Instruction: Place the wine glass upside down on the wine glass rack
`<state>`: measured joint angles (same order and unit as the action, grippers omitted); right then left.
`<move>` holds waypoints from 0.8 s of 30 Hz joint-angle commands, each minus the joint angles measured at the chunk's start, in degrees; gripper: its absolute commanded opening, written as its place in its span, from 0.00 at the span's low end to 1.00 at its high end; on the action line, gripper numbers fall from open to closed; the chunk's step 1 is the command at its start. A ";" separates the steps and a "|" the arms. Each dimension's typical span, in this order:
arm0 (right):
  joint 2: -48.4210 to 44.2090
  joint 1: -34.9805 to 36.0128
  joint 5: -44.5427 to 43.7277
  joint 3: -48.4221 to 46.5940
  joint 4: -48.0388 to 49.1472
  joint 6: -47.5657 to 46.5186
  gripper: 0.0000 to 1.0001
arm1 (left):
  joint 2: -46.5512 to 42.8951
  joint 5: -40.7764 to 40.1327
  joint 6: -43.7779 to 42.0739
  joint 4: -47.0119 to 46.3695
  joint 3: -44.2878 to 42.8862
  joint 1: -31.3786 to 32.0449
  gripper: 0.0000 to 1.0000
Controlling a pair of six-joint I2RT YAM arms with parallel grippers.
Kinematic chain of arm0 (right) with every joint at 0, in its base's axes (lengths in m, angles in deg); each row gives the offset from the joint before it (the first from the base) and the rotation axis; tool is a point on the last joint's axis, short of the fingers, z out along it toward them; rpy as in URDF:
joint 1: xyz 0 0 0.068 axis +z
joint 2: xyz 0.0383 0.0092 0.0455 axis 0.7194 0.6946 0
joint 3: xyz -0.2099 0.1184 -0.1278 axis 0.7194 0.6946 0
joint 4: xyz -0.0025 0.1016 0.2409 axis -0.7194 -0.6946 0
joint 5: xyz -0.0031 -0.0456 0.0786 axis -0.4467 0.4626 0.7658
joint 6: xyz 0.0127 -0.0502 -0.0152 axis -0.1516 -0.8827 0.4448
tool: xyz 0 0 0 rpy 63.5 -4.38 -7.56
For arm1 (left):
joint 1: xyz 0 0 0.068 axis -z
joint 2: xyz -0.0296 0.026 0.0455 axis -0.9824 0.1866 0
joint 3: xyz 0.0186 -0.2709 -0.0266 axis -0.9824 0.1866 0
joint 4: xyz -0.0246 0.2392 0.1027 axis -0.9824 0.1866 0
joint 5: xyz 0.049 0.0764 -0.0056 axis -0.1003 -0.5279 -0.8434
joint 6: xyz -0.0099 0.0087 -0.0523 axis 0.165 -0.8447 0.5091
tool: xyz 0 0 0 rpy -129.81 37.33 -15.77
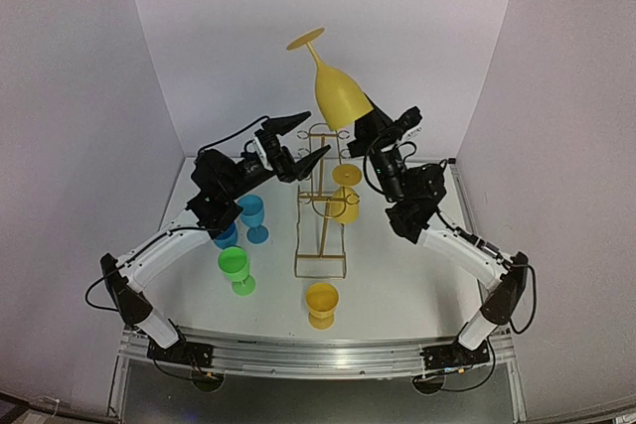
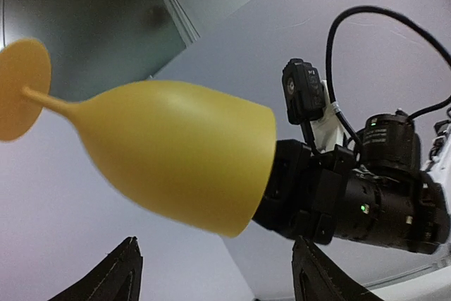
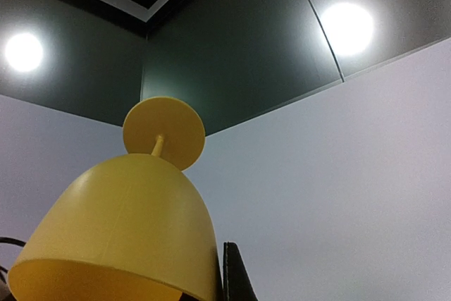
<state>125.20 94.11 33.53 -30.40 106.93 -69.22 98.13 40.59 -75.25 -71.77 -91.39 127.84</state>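
My right gripper (image 1: 368, 124) is shut on the rim of a yellow wine glass (image 1: 336, 89) and holds it high, foot up and tilted left, over the arched top of the gold wire wine glass rack (image 1: 320, 208). In the right wrist view the wine glass (image 3: 127, 223) fills the lower left, with one black finger (image 3: 236, 273) against the outside of its bowl. My left gripper (image 1: 319, 131) stands open just left of the rack's top. Its wrist view shows the wine glass (image 2: 169, 160) above the left gripper (image 2: 215, 244), touching neither finger.
A second yellow glass (image 1: 345, 201) hangs upside down on the rack's right side. Another yellow glass (image 1: 321, 303) stands in front of the rack. A green glass (image 1: 236, 270) and two blue glasses (image 1: 253, 217) stand to the left, under my left arm.
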 commanded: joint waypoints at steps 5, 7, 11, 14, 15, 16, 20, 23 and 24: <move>9.49 6.83 -11.76 -14.54 6.30 -9.37 0.00 | 6.52 -9.55 -23.27 -20.13 -4.50 0.54 0.69; 10.51 7.01 -11.97 -15.49 6.38 -9.06 0.00 | 7.03 -11.27 -23.82 -21.89 -5.10 0.63 0.65; 11.62 7.26 -14.19 -16.65 6.61 -8.67 0.00 | 6.86 -13.33 -24.19 -23.76 -4.87 0.96 0.57; 12.55 7.34 -16.29 -17.46 6.75 -8.81 0.00 | 6.70 -13.97 -24.35 -25.43 -4.65 1.05 0.51; 12.82 7.35 -17.28 -17.78 6.76 -8.78 0.00 | 6.70 -14.02 -24.40 -25.92 -4.64 1.08 0.50; 13.06 7.36 -17.97 -18.18 6.76 -8.88 0.00 | 6.63 -13.99 -24.53 -26.27 -4.64 1.08 0.49; 14.35 7.59 -17.55 -19.50 6.77 -9.06 0.00 | 6.95 -14.20 -24.74 -26.56 -5.32 1.10 0.46; 15.07 8.10 -17.21 -19.68 6.76 -10.07 0.00 | 7.83 -15.28 -24.53 -27.02 -6.91 1.10 0.42; 15.19 8.31 -17.24 -19.48 6.77 -10.71 0.00 | 8.24 -15.89 -24.48 -27.30 -7.48 1.12 0.41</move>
<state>139.23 101.40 17.66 -47.90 111.44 -77.78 105.74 27.45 -99.05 -95.46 -94.45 128.81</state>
